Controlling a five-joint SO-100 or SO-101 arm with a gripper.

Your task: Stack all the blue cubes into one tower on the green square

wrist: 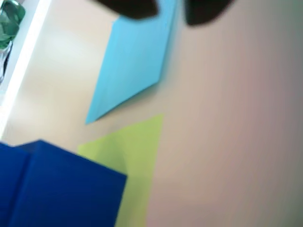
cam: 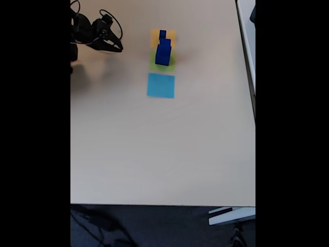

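Observation:
A stack of blue cubes [cam: 163, 53] stands on the green square [cam: 169, 66] near the table's far end in the fixed view. A smaller blue piece [cam: 163, 35] shows above it over the orange-yellow patch [cam: 170, 36]; I cannot tell if it belongs to the stack. In the blurred wrist view a blue cube [wrist: 61, 189] looms at the lower left, covering part of the green square [wrist: 135, 151]. My gripper [cam: 115, 44] hangs left of the stack, well apart from it. It is shut with nothing between its dark fingers [wrist: 130, 9].
A light-blue square patch [cam: 161, 85] [wrist: 132, 66] lies just in front of the green one. The beige table [cam: 164, 149] stretches toward the near edge. Its right edge [cam: 248, 77] borders a white strip, and cables loop around the arm at the top left.

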